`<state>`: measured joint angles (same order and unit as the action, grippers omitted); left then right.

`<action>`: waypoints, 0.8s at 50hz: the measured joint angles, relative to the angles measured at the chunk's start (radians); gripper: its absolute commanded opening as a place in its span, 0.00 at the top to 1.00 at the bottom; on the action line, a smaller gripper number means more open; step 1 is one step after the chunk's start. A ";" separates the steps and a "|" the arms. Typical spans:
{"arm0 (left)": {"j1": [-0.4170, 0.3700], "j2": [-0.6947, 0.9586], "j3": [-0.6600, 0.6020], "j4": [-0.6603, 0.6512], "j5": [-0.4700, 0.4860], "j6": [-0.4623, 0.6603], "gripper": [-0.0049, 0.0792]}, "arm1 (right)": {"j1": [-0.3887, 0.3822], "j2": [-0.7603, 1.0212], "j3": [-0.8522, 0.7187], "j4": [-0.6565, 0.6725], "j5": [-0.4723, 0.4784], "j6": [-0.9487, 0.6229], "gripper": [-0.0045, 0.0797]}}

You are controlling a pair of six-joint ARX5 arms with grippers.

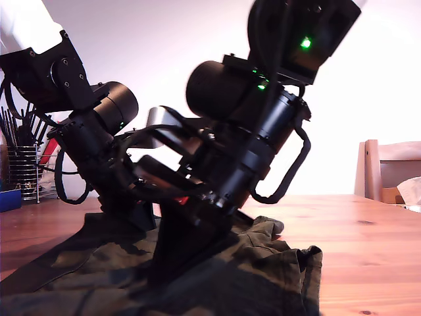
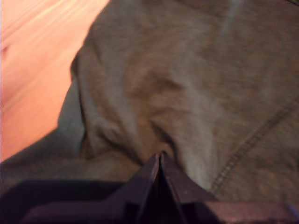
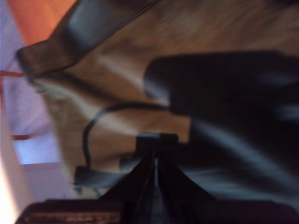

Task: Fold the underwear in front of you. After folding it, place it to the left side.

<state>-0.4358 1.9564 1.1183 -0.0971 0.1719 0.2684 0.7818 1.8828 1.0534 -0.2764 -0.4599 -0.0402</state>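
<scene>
Both claws closed: my first claw [image 2: 160, 161] pinches a pucker of the dark green-black cloth underwear [image 1: 263, 263] lying on the wooden surface [image 1: 368, 230]; my second claw [image 3: 155, 158] grips blurred cloth — thin bite may slip when lifted.

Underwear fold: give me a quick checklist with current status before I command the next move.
1. My first gripper pinching the underwear: ok, jaws closed with cloth bunched at the tips.
2. My second gripper holding cloth: cannot tell, jaws look closed but the view is blurred.
3. Arms apart from each other: cannot tell, they overlap in the exterior view.
4. Underwear on the wooden table: ok.
5. Fold finished: not ok, cloth rumpled.
</scene>
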 measured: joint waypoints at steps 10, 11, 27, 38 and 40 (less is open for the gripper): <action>0.000 -0.034 0.000 -0.022 0.037 0.001 0.96 | -0.007 -0.045 0.000 0.039 0.061 -0.038 0.96; 0.000 -0.041 0.000 -0.023 0.047 0.001 0.96 | -0.009 -0.053 0.000 0.039 0.069 -0.054 0.96; 0.006 -0.238 0.000 -0.134 0.143 0.016 0.96 | -0.019 -0.125 0.000 0.009 0.183 -0.151 0.96; 0.014 -0.303 -0.089 -0.162 0.188 0.024 0.96 | -0.021 -0.204 -0.029 -0.010 0.236 -0.171 0.96; 0.015 -0.330 -0.127 -0.164 0.194 0.024 0.96 | -0.021 -0.232 -0.050 0.000 0.239 -0.172 0.96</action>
<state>-0.4206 1.6260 0.9916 -0.2615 0.3660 0.2920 0.7605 1.6512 1.0035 -0.2760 -0.2207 -0.2123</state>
